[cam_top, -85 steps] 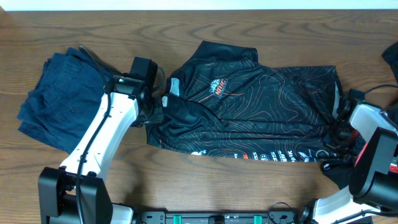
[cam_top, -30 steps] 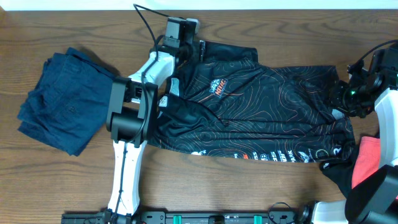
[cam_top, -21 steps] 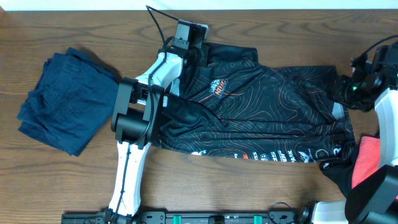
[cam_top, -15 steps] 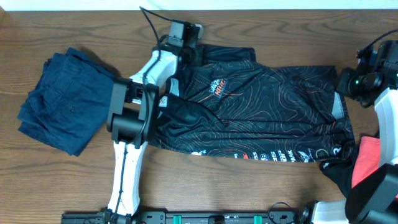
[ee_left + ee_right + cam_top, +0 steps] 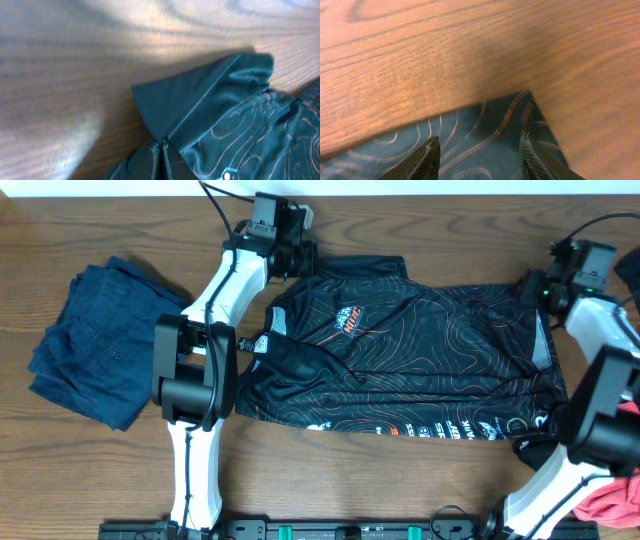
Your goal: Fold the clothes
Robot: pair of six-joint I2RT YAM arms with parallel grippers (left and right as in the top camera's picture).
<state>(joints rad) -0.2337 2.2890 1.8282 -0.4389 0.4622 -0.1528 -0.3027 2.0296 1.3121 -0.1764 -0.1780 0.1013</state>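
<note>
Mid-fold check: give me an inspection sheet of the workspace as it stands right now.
Surface: wooden table, no marks seen.
Job's things: black jersey spread across the centre; navy garment piled at left; coral-red garment at near right corner, partly cut off.
Clutter: nothing seen.
Grippers: left pincer shut on the jersey's far left sleeve; right pincer open over its far right corner.
Cables: black cable loops off the left wrist, clear of cloth.
Surroundings: pale strip beyond the far edge.
</note>
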